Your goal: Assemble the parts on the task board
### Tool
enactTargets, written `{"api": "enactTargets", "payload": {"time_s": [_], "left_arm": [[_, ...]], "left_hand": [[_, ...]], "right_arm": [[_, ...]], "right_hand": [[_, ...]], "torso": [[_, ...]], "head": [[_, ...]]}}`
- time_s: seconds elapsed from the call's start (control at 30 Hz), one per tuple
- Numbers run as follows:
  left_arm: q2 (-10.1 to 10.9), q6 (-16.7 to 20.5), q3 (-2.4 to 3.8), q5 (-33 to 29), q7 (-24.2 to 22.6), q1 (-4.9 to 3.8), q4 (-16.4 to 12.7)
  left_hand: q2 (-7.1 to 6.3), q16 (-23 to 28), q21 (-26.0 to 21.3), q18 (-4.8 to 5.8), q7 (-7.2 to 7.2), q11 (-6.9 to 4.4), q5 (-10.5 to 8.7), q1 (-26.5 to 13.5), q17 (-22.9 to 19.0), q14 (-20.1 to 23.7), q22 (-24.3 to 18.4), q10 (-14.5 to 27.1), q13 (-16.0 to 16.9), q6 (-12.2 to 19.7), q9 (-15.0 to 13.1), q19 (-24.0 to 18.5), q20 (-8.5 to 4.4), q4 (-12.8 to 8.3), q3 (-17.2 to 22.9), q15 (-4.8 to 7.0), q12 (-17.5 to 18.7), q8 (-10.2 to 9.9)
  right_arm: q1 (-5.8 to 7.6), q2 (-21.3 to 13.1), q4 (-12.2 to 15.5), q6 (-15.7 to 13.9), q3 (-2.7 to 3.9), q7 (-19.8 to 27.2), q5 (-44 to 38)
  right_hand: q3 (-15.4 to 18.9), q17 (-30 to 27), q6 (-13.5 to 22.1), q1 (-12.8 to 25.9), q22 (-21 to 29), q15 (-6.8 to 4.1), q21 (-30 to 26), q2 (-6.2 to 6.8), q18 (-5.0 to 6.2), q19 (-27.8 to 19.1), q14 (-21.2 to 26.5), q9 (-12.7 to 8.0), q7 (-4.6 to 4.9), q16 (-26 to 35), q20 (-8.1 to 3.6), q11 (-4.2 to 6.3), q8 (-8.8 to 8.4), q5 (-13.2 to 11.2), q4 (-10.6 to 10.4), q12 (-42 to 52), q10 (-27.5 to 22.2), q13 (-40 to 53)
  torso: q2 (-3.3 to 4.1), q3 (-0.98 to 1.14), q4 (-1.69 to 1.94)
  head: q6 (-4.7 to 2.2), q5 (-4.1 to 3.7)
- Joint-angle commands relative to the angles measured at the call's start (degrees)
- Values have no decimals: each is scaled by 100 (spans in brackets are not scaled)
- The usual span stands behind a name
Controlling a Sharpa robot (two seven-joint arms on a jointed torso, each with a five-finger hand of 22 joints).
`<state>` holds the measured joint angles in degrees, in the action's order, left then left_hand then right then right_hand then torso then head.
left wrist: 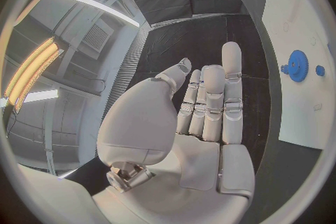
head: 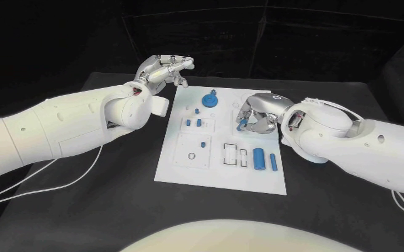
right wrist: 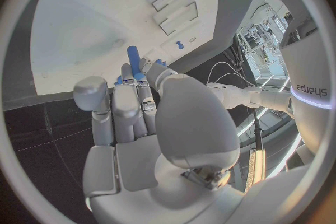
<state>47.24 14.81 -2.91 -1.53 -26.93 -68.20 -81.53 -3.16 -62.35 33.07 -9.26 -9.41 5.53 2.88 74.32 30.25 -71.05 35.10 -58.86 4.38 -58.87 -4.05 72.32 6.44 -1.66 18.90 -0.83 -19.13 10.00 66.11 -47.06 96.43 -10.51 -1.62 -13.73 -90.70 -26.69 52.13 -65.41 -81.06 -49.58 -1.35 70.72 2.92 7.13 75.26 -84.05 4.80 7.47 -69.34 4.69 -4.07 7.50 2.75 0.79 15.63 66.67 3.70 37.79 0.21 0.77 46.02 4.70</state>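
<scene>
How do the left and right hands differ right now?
The left hand is raised beyond the task board's far left corner, off the plate; the right hand is over the board's right side. The left hand holds nothing, fingers extended; the right hand pinches a blue peg. Both are silver, on white arms.

Flat white task board [head: 220, 173], smooth matt plastic by its look, on a bench [head: 101, 205] draped in matt black cloth. Small blue plastic parts: toothed gear [head: 211, 98], smooth cylinder [head: 259, 158]. Left robot hand [head: 165, 69] and right robot hand [head: 255, 114]: silver, satin-finished segments; arm shells glossy white.
</scene>
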Motion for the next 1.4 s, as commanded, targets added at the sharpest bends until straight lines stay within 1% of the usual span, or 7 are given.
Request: {"api": "enactTargets", "payload": {"time_s": [0.03,0.2,0.4,0.7,1.0,1.1,1.4], "left_arm": [[5,-64,3,-7,-23,-7,-15],[0,-65,3,-7,-25,-7,-19],[-38,-75,3,-7,-24,-7,-20],[-59,-79,4,-7,-16,-9,-18],[-94,-90,4,-7,-14,-10,-5],[-100,-92,4,-7,-12,-10,-1],[-108,-97,4,-7,-7,-10,17]], "left_hand": [[1,36,-26,-119,0,16,14,44,-7,28,-8,42,-6,33,7,-33,-3,-15,-30,4,-18,39],[1,36,-26,-119,0,16,14,44,-7,28,-8,42,-6,33,7,-33,-3,-15,-30,4,-18,39],[9,37,-33,-119,0,16,15,42,-16,31,-14,43,-8,34,8,-31,-2,-12,-33,3,-25,43],[12,38,-35,-119,0,16,15,43,-20,33,-15,44,-8,35,8,-30,-2,-12,-34,3,-27,45],[12,38,-35,-119,0,16,15,43,-20,33,-15,44,-8,35,8,-30,-2,-12,-34,3,-27,45],[12,38,-35,-119,0,16,15,43,-20,33,-15,44,-8,35,8,-30,-2,-12,-34,3,-27,45],[12,38,-35,-119,0,16,15,43,-20,33,-15,44,-8,35,8,-30,-2,-12,-34,3,-27,45]], "right_arm": [[11,8,178,-393,11,231,200],[9,218,313,-417,14,375,293],[-15,753,196,-310,11,573,109],[-240,1268,-88,1,5,695,-107],[-446,1614,-430,282,2,722,-302],[-472,1674,-507,304,2,723,-350],[-515,1771,-623,430,2,714,-419]], "right_hand": [[-55,5,-35,-60,-9,-30,-3,10,-1,7,-33,-9,-23,10,-22,101,-28,48,22,-47,147,14],[-100,19,-25,-73,-14,-26,2,25,-1,7,-36,-15,-12,-1,-19,94,-36,55,54,-64,153,17],[-169,27,-17,-96,-21,-20,9,36,-2,5,-38,-23,0,-10,-14,86,-45,65,105,-83,164,23],[-233,35,-12,-105,-33,-14,19,50,-3,4,-39,-30,11,-20,-9,77,-53,115,155,-99,175,29],[-247,43,-9,-91,-38,-11,24,72,-4,3,-40,-33,18,-27,-7,71,-57,131,174,-109,174,30],[-250,40,-7,-85,-37,-9,24,78,-3,2,-40,-34,20,-27,-6,70,-59,135,178,-112,173,31],[-264,38,-1,-81,-41,-8,27,83,-4,2,-40,-37,23,-27,-4,67,-63,150,190,-119,170,31]], "torso": [[5,6,9],[2,-1,10],[12,0,20],[13,-4,2],[11,9,4],[14,5,17],[15,10,-7]], "head": [[-3,14],[4,32],[17,90],[83,205],[149,293],[164,298],[203,352]]}}
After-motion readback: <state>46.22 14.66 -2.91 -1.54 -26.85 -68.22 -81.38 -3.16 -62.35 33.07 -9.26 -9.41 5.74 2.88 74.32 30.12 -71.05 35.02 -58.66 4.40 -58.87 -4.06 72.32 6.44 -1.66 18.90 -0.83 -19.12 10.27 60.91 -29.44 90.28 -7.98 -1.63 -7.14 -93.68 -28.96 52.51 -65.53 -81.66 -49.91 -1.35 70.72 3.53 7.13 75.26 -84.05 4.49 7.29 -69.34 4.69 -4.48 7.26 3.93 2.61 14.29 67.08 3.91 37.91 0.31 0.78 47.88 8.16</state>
